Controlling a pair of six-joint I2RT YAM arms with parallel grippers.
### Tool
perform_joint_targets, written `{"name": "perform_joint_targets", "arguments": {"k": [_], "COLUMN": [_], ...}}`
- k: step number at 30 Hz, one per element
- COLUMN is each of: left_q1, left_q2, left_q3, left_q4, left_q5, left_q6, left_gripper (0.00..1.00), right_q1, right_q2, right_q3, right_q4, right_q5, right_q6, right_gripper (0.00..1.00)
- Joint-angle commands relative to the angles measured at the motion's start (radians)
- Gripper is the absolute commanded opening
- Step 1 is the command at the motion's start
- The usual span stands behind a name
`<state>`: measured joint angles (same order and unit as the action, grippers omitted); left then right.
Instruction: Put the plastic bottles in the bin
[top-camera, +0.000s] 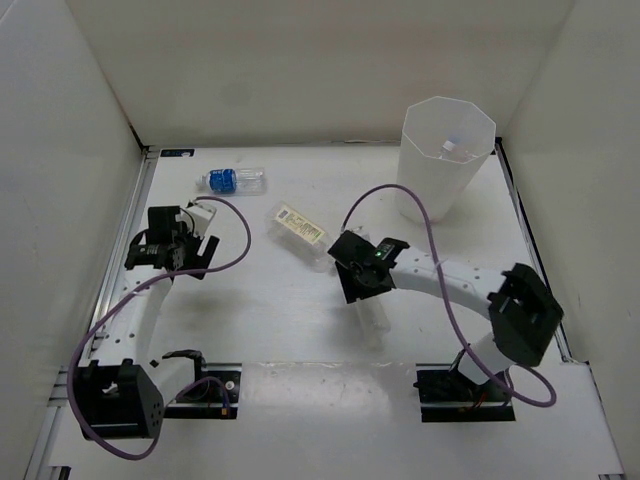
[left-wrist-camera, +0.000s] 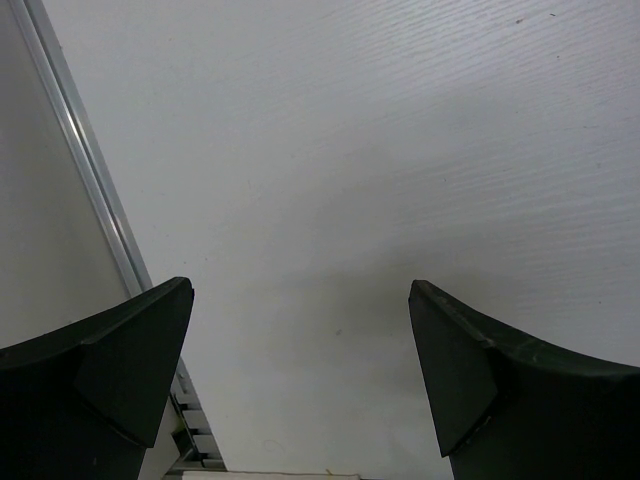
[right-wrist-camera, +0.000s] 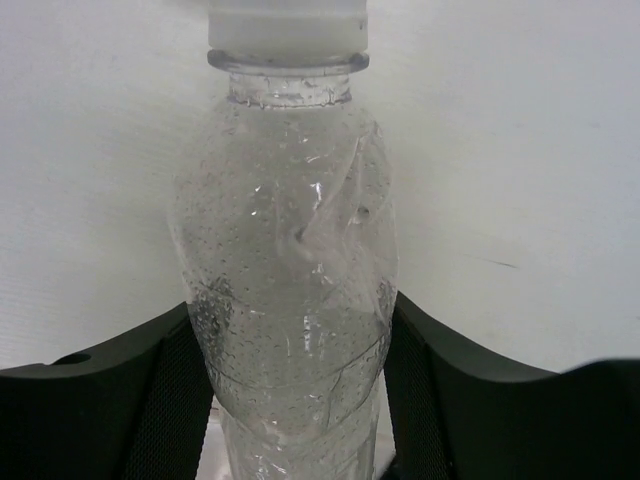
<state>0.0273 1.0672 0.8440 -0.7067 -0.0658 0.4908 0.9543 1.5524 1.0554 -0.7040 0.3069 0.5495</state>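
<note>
An unlabelled clear plastic bottle with a white cap fills the right wrist view. My right gripper is shut on its body, one finger pressed against each side. From above, that bottle is held over the table by the right gripper. A blue-labelled bottle lies at the back left, and a yellowish-labelled bottle lies near the middle. The tall translucent bin stands at the back right, with a white cap showing inside. My left gripper is open over bare table, holding nothing.
White walls close in the table at the back and on both sides. A metal rail runs along the left edge, close to the left gripper. Purple cables loop over the table from both arms.
</note>
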Motion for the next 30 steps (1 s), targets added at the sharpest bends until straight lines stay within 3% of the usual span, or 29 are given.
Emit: {"name": "perform_joint_targets", "arguments": {"k": [1,4,5,7,9,14,20,22,23,25,30], "left_q1": [0.026,0.075,0.085,0.108,0.121,0.145,0.177,0.187,0.187,0.187,0.187], "left_q2": [-0.027,-0.036,-0.036,-0.046,-0.046,-0.046,-0.087,-0.087,-0.087,-0.087,-0.078], "left_q3": [0.012,0.003,-0.006,-0.006,-0.016,-0.016,-0.045,-0.045,-0.045,-0.045,-0.045], "left_q4": [0.003,0.003,0.003,0.003,0.003,0.003,0.003,0.003,0.003,0.003,0.003], "left_q5": [0.011,0.047,0.06,0.06,0.06,0.06,0.069,0.06,0.06,0.06,0.08], "left_q6": [-0.02,-0.052,-0.052,-0.052,-0.063,-0.083,-0.083,-0.072,-0.072,-0.072,-0.072], "left_gripper": [1.0,1.0,1.0,1.0,1.0,1.0,1.0,1.0,1.0,1.0,1.0], "right_q1": [0.001,-0.023,-0.04,-0.135,-0.294,-0.564,-0.698,-0.707,-0.719,-0.729,-0.738], "right_q2": [-0.15,-0.259,-0.279,-0.304,-0.257,0.031,0.296,0.31,0.31,0.298,0.253], "right_q3": [0.127,0.252,0.279,0.322,0.417,0.807,1.106,1.097,1.079,1.013,0.936], "right_q4": [-0.115,0.039,0.113,0.344,0.44,0.459,0.385,0.374,0.374,0.374,0.362], "right_q5": [0.254,0.366,0.376,0.356,0.301,0.253,0.29,0.29,0.29,0.269,0.187], "right_q6": [-0.015,-0.207,-0.352,-0.475,-0.54,-0.55,-0.557,-0.544,-0.534,-0.499,-0.483], "right_gripper": [0.21,0.21,0.21,0.23,0.23,0.23,0.28,0.31,0.35,0.59,0.86]}}
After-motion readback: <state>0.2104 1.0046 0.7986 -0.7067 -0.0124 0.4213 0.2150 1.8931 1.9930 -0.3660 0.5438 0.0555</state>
